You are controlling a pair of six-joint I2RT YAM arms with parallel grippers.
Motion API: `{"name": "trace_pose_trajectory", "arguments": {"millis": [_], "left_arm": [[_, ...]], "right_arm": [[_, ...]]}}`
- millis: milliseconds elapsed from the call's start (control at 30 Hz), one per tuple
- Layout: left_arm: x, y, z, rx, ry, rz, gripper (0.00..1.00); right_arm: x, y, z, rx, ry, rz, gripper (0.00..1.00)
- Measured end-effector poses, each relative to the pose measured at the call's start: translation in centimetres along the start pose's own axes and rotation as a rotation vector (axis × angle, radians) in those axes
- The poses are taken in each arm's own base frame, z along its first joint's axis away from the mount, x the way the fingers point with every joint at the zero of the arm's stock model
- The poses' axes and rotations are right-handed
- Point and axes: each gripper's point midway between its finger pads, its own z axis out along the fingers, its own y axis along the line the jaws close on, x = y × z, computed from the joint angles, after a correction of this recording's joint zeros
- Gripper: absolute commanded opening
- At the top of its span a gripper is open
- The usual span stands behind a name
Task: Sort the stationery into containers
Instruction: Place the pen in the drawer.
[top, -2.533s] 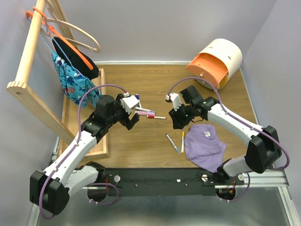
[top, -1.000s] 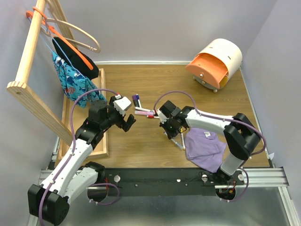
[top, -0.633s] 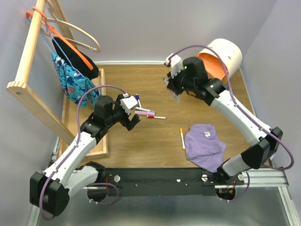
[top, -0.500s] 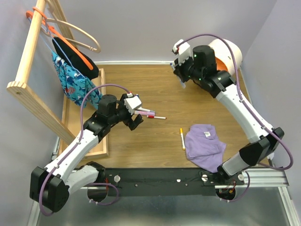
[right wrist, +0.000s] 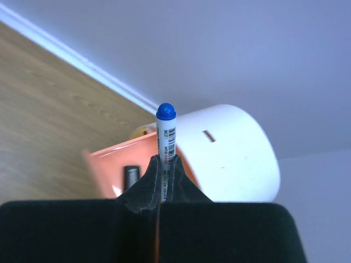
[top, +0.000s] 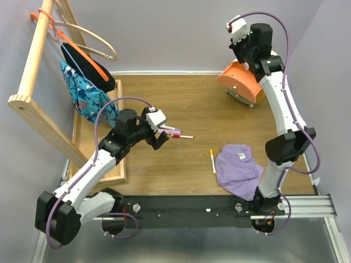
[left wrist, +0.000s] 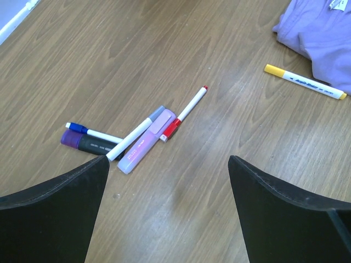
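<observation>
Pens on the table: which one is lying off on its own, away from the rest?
The yellow-capped white marker, lying beside the purple cloth. The other pens lie bunched together, touching.

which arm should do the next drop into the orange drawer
Right. The right gripper is shut on a blue-capped pen, pointed at the open orange drawer; the left gripper is open, over the pen cluster mid-table.
</observation>
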Motion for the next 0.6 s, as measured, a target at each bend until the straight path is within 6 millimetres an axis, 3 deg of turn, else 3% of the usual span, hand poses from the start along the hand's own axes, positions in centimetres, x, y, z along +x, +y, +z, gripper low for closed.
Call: {"name": "trace_pose_trajectory", "arguments": {"millis": [133, 333, 433, 467, 600], "left_arm": [[0.0, 0.0, 0.0, 0.000, 0.001, 0.000, 0.99], [-0.2, 0.1, 0.1, 0.000, 0.000, 0.000, 0.99], [-0.4, 0.2, 0.1, -0.002, -0.006, 0.003, 0.99], [-0.4, 0.2, 0.1, -0.002, -0.005, 0.003, 0.99], [-0.4, 0.2, 0.1, -0.002, -0.005, 0.002, 0.99]], "right_arm": [[0.5, -3.0, 1.4, 0.057, 0.009, -0.016, 0.00], [3.1, -2.7, 2.1, 0.040, 0.092, -0.059, 0.01], [4.4, -1.9, 2.6, 0.014, 0.136, -0.065, 0.15], [5.1, -1.6, 2.7, 0.005, 0.155, -0.065, 0.26], [7.4, -0.7, 3.1, -0.012, 0.225, -0.078, 0.42]]}}
